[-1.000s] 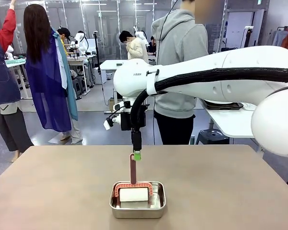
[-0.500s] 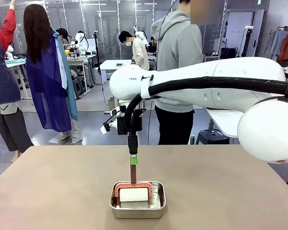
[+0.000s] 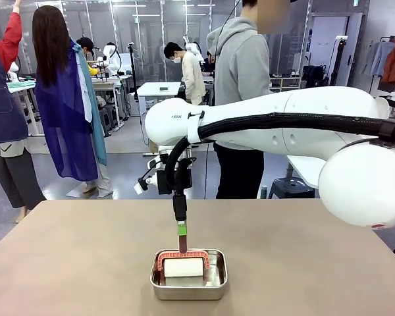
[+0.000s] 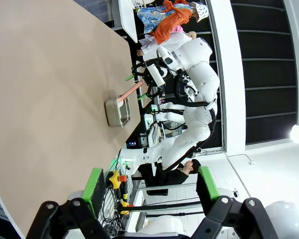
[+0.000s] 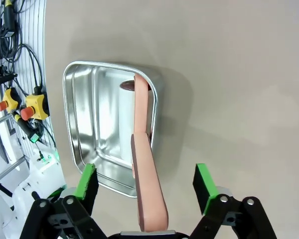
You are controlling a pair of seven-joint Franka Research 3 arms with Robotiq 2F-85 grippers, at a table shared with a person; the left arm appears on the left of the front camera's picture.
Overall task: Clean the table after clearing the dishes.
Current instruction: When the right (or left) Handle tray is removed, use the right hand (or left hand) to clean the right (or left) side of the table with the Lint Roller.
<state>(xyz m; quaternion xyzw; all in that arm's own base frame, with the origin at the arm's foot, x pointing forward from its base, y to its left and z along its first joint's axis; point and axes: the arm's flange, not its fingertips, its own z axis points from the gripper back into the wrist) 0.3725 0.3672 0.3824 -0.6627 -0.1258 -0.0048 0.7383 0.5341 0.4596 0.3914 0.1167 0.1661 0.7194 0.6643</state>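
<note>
Right fingers point(image 5: 86, 186) are standing open astride the roller handle point(image 5: 147, 194) at lower centre because we are lining up a grip; our left fingers point(image 4: 95, 185) are hanging open.

Bright, even overhead light throws soft shadows on the table point(image 3: 66, 263) (wrist views bend at their edges).

Front faces across table point(image 3: 52, 263); right wrist close above pan point(image 5: 77, 124); left wrist distant, sideways; all share pan.
</note>
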